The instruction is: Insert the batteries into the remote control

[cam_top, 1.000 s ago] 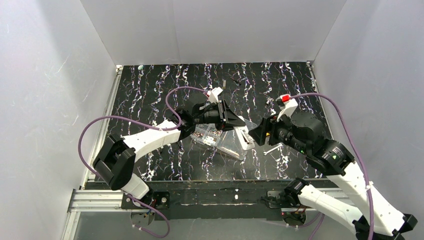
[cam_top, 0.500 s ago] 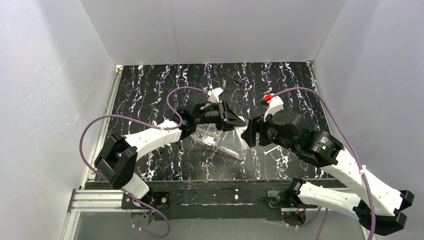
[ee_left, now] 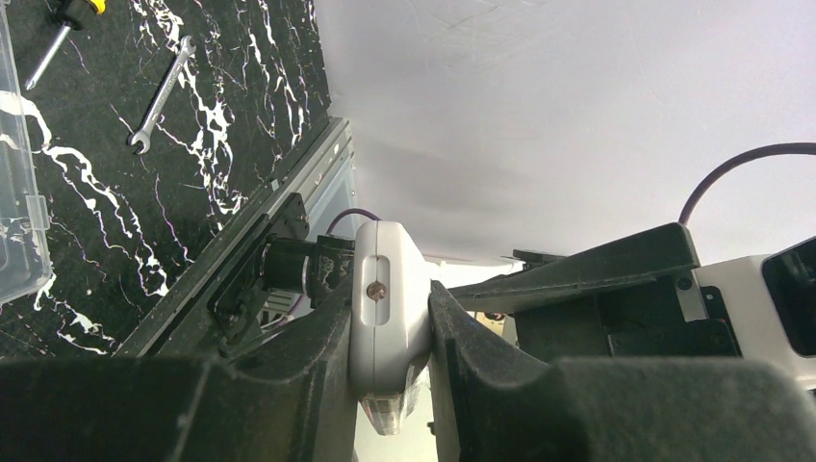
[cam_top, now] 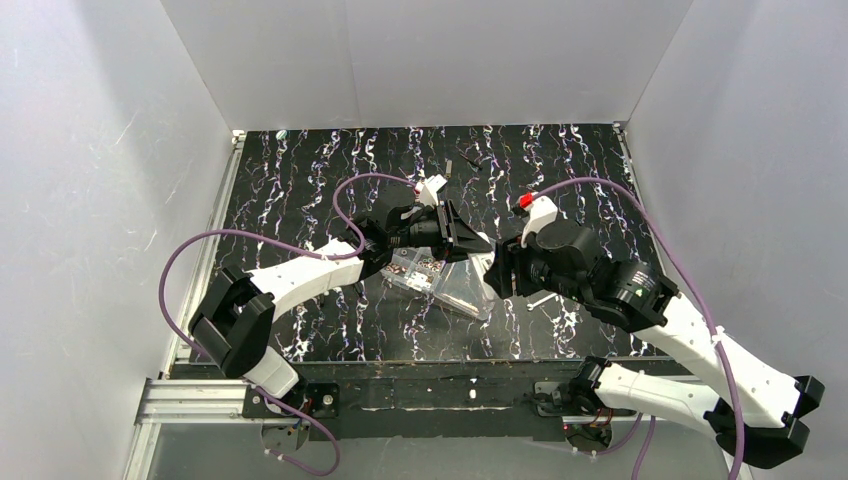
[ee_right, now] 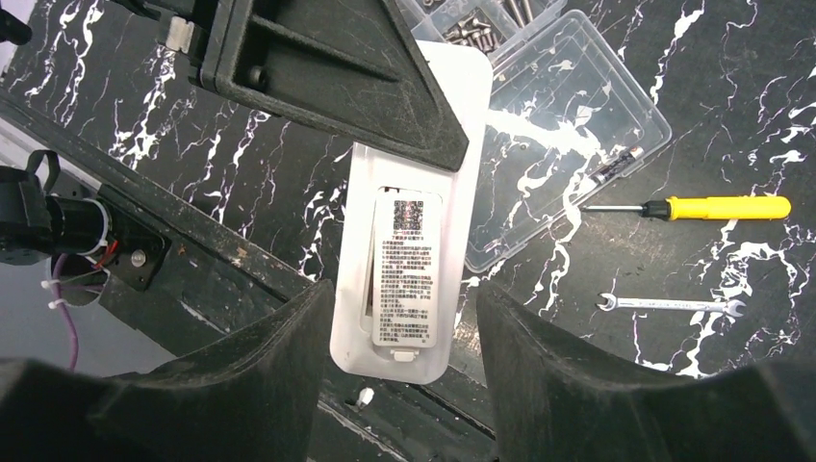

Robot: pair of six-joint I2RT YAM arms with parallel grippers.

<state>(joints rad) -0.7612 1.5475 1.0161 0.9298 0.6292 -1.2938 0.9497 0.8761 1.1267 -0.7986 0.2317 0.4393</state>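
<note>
1. The left gripper (cam_top: pixel 468 240) is clamped tight on the remote (ee_right: pixel 409 260), holding it in the air above the near half of the table (cam_top: pixel 300 180). This arm is where it was a second ago.
2. The remote is a slim white bar. Its labelled back faces the right wrist camera, and one end is buried between the left gripper's black fingers (ee_left: pixel 318 337).
3. The right gripper (cam_top: pixel 498 272) has moved left across the table over the last second. A second ago it was well apart from the left gripper, with the remote's free end showing between them in the top view. Now the two grippers nearly meet, and that end is hidden from above.
4. The right gripper's jaws are spread wide and straddle the remote's free end. A gap shows on one side. On the other side the finger sits right at the remote's edge, and contact cannot be judged. It holds nothing.
5. A clear box (ee_right: pixel 616 106) lies on the table under the remote, unmoved.
6. A yellow-handled screwdriver (ee_right: pixel 717 207) and a small wrench (ee_right: pixel 674 306) lie beside the box, in the same places as before.
</note>
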